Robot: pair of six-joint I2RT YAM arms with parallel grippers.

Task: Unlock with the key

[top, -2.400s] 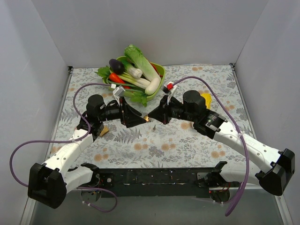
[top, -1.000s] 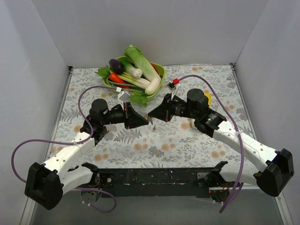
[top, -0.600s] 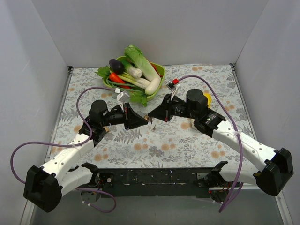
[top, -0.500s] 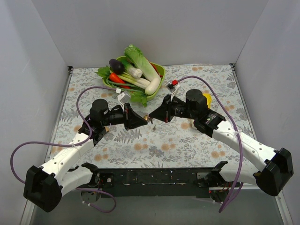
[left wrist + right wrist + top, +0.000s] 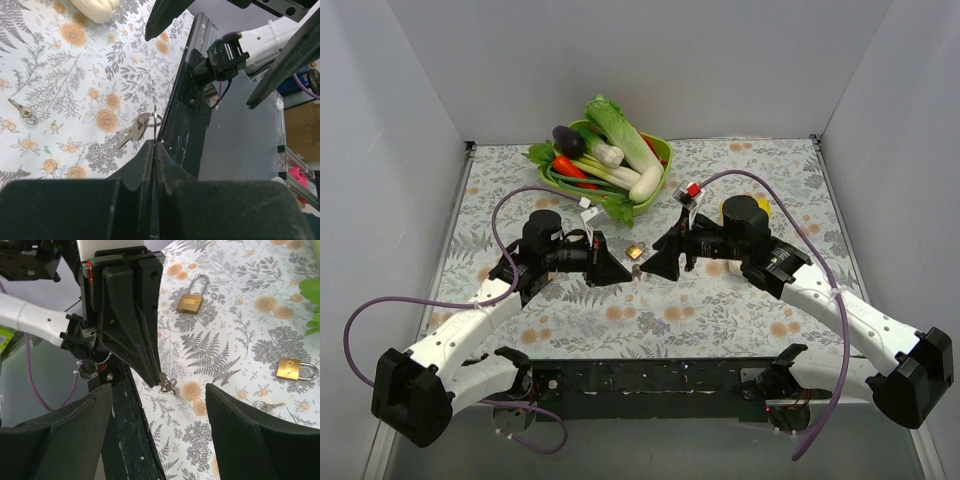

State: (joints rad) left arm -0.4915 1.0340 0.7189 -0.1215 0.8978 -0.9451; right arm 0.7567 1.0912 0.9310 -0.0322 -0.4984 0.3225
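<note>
Right wrist: key (image 5: 168, 385) in left fingers (image 5: 131, 325)

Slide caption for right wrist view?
Left gripper pinches a tiny grey metal key before the open right gripper; two brass padlocks lie on floral cloth.

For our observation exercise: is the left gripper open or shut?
Shut. The left gripper shows no gap at its tips, which pinch the key.

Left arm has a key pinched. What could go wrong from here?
The key hangs from the very tips of the left gripper, so it may slip or twist. The right gripper is open and holds neither the long-shackled padlock nor the other brass padlock; both lie loose and could slide under the key.
</note>
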